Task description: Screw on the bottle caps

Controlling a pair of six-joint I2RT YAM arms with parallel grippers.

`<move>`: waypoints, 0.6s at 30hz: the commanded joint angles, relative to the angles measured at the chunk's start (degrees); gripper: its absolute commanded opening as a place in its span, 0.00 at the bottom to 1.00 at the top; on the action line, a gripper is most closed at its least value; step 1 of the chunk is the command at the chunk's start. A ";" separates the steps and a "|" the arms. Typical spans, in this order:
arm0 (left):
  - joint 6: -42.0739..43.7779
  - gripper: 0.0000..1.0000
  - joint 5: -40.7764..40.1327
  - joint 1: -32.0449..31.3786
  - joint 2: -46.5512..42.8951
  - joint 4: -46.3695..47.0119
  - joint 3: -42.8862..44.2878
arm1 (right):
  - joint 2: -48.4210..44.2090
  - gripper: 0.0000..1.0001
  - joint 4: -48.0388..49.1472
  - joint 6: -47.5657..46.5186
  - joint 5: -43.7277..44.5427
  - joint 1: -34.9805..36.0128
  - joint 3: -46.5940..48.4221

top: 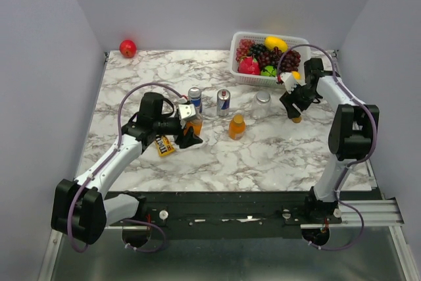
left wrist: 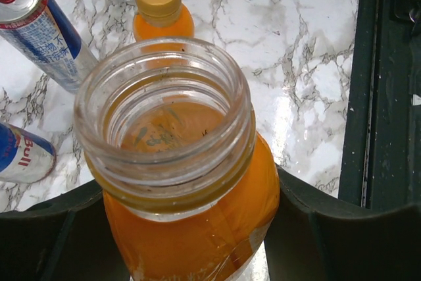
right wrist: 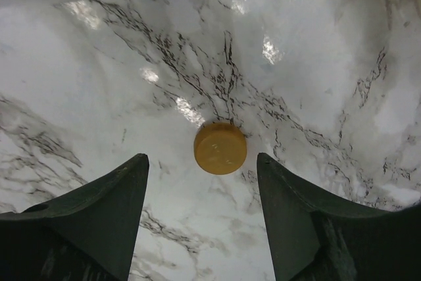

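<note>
Right wrist view: the orange-gold cap (right wrist: 220, 148) lies flat on the marble counter (right wrist: 99, 64), round face up. Its axis is upright, so it has no long side to align with. It sits between the right fingers (right wrist: 105, 222), which are spread, about level with their tips. It is off-centre, visibly closer to the finger on the view's right than to the other. A gap shows on both sides, with no contact. Whether the tips are down at cap height cannot be told from this angle.

Left wrist view: the left fingers (left wrist: 46, 241) pinch the uncapped bottle of orange liquid (left wrist: 197, 228) around its body, below the neck. Its threaded mouth is bare.

Top external view: the right arm is directly over the cap at the counter's right side. The held bottle is well apart on the left, with a capped bottle (top: 237, 125) between them.

Judgement: closing now would meet the cap on one side first and may slide it. The carry then runs leftward to the open mouth.
</note>
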 commanded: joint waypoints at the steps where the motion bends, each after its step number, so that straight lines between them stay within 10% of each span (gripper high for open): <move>1: 1.39 0.04 0.11 -0.36 -0.41 -2.35 1.21 | 3.35 0.74 0.41 -2.89 7.43 -0.83 0.76; 18: 1.74 0.04 -0.60 -0.36 0.12 -3.13 1.39 | 8.27 0.71 0.86 -1.66 7.26 -0.92 1.02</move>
